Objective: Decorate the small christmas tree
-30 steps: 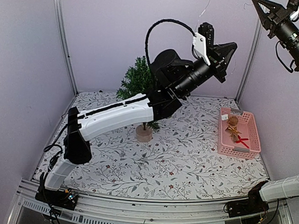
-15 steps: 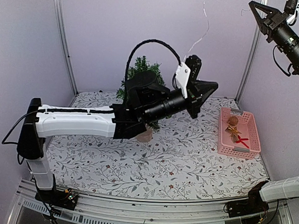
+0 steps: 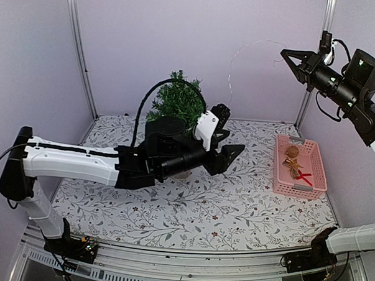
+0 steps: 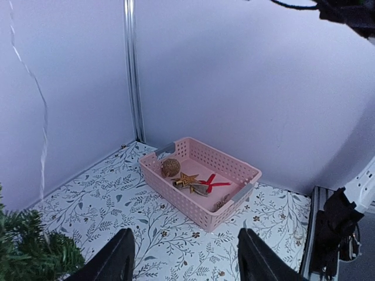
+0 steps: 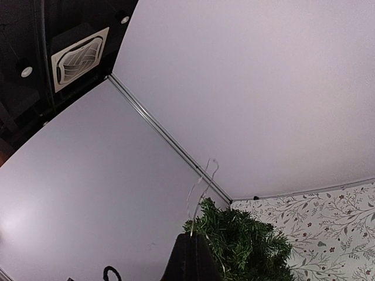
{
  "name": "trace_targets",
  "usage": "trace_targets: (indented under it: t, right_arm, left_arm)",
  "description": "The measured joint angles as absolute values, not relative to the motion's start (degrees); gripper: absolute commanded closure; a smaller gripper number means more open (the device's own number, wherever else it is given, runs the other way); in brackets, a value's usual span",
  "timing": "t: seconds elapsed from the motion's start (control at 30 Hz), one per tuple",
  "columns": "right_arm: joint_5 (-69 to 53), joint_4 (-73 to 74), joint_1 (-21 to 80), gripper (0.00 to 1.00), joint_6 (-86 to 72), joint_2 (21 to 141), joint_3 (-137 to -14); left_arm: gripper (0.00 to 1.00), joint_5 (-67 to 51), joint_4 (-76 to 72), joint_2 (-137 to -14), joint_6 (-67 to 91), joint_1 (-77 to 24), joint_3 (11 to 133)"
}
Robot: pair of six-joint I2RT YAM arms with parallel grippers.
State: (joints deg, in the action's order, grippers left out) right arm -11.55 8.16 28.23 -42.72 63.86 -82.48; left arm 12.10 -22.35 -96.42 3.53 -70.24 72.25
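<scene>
The small christmas tree (image 3: 175, 100) stands at the back of the table, partly hidden by my left arm; its branches also show in the wrist views (image 4: 26, 252) (image 5: 249, 249). My left gripper (image 3: 232, 148) (image 4: 186, 259) hovers low to the right of the tree, open, with nothing between its fingers and the table showing in the gap. My right gripper (image 3: 284, 54) (image 5: 196, 249) is raised at the upper right and shut on a thin pale wire (image 5: 203, 186). From there the wire (image 3: 231, 71) arcs left and hangs down toward the tree, and it also shows in front of the back wall.
A pink basket (image 3: 279, 175) (image 4: 176, 190) sits at the table's right side, holding a brown ball (image 4: 170, 167), a gold star (image 4: 186, 180) and a red bow (image 4: 212, 183). Purple walls with metal corner posts enclose the floral tabletop.
My left arm has come down from high up to low beside the tree, and its gripper has opened. My right gripper has lowered and swung left, still carrying the wire.
</scene>
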Motion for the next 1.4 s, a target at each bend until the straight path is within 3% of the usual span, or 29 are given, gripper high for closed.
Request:
trace_targets:
  t: [0.3, 0.6, 0.83, 1.13, 1.4]
  right_arm:
    - [-10.76, 10.37, 28.23, 1.00, -43.70, 62.98, -77.32]
    - [-13.61, 13.78, 28.23, 1.00, -40.64, 63.42, -77.17]
    - [-16.64, 16.47, 28.23, 1.00, -35.42, 62.67, -77.17]
    - [-20.40, 16.64, 28.23, 1.00, -32.71, 61.08, -77.17]
    - [-24.56, 15.94, 28.23, 1.00, -31.40, 61.01, -75.81]
  left_arm:
    - [0.40, 21.82, -13.47, -81.52, 3.53, -75.42, 67.99]
    - [0.57, 24.73, -6.02, -98.63, -5.39, -75.55, 102.24]
    - [0.69, 18.61, 5.61, -107.15, 0.21, -73.69, 117.60]
    - [0.71, 9.89, 14.09, -108.92, 10.04, -68.05, 119.66]
    - [0.72, 3.97, 12.45, -108.86, 14.33, -67.42, 118.17]
